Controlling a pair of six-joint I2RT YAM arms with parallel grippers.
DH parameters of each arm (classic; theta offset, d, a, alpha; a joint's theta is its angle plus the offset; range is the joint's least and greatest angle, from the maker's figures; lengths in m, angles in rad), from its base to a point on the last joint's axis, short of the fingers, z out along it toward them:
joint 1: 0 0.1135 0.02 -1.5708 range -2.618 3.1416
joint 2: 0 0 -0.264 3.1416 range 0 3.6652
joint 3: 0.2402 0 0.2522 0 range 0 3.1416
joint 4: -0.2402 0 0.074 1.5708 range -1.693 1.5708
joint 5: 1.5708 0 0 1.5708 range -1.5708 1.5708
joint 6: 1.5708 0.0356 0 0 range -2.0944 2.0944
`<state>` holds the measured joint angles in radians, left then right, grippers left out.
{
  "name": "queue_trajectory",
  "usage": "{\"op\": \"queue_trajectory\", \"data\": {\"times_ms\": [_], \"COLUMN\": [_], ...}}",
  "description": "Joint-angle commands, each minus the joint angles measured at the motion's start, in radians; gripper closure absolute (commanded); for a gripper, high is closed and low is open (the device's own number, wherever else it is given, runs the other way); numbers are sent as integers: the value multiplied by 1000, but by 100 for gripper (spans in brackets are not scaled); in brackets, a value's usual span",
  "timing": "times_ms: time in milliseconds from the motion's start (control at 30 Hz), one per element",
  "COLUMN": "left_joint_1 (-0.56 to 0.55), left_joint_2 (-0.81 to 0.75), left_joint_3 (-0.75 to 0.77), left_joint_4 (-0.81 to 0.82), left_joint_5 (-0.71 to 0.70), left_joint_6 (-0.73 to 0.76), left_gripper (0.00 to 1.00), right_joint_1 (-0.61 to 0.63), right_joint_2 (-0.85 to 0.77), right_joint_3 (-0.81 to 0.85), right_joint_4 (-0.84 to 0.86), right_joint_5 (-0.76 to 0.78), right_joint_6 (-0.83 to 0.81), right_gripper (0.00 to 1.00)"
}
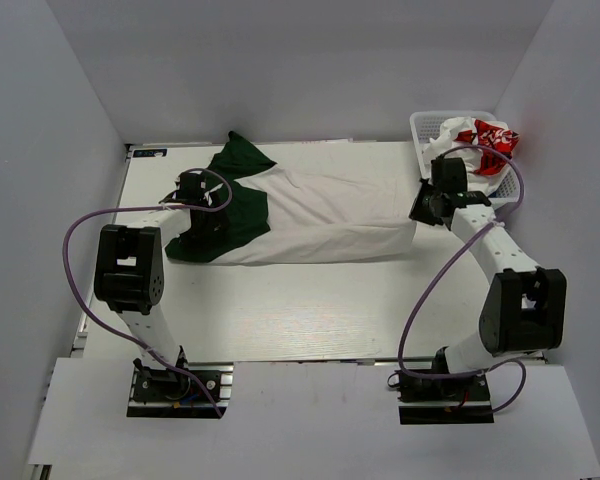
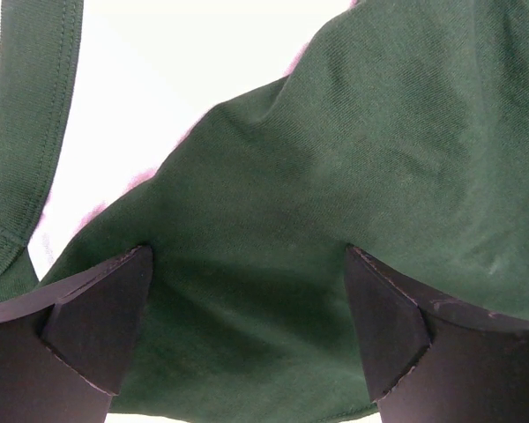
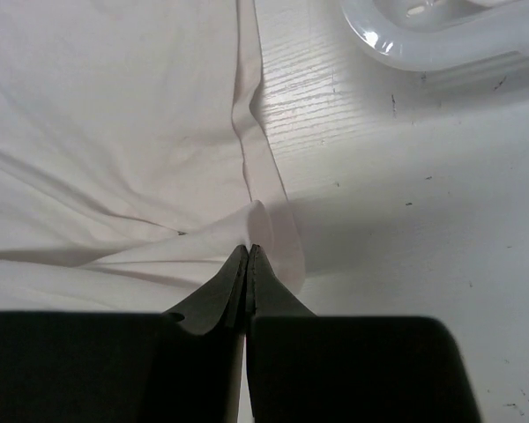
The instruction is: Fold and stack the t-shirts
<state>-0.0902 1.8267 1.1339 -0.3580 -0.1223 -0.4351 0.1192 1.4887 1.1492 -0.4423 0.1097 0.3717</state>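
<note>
The off-white t-shirt with dark green sleeves lies spread across the table, sleeves to the left and hem to the right. My left gripper is open, its fingers wide apart over a green sleeve, which fills the gap between them. My right gripper is shut on the tee's hem, and a small fold of off-white cloth sticks out from its tips. The white t-shirt with red print lies crumpled in a basket. The royal blue t-shirt is out of view.
A white plastic basket stands at the back right corner, just behind my right gripper; its rim shows in the right wrist view. Bare white tabletop lies between the tee and the arm bases. Grey walls close in the left, back and right.
</note>
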Motion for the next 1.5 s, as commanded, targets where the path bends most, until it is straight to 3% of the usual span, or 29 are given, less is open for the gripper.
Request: {"op": "queue_trajectory", "data": {"times_ms": [0, 200, 433, 467, 500, 567, 600, 633, 667, 867, 1000, 1233, 1467], "left_joint_1": [9, 9, 9, 9, 9, 9, 9, 9, 9, 9, 9, 9, -20], "left_joint_2": [-9, -9, 0, 0, 0, 0, 0, -12, -12, -32, -20, -12, -124], "left_joint_3": [-34, -34, -34, -34, -25, -25, -16, -16, -16, -16, -5, -14, -193], "left_joint_4": [-70, -70, -70, -70, -70, -79, -79, -79, -79, -59, -59, -144, -281], "left_joint_5": [-4, -22, -31, -31, -31, -31, -21, -20, -20, 0, 0, -48, -22], "left_joint_6": [-14, -24, -44, -54, -54, -54, -54, -54, -63, -82, -134, -214, -307], "left_gripper": [0, 0, 0, 0, 0, 0, 0, 0, 0, 0, 0, 0, 0], "right_joint_1": [-24, -26, -29, -29, -29, -20, -10, -7, 6, 66, 114, 102, 103], "right_joint_2": [51, 168, 388, 403, 427, 441, 430, 421, 377, 240, 275, 360, 234], "right_joint_3": [9, 99, 279, 294, 306, 345, 346, 325, 316, 212, 152, 69, -144], "right_joint_4": [42, 27, -81, -96, -122, -151, -156, -135, -131, -47, 23, 79, 85], "right_joint_5": [18, -16, 122, 128, 130, 105, 94, 88, 61, -75, -205, -220, -140], "right_joint_6": [16, 7, 35, 38, 39, 20, 12, -5, -11, -45, -25, 74, 128], "right_gripper": [100, 100, 100, 93, 75, 60, 47, 20, 10, 10, 10, 10, 10]}}
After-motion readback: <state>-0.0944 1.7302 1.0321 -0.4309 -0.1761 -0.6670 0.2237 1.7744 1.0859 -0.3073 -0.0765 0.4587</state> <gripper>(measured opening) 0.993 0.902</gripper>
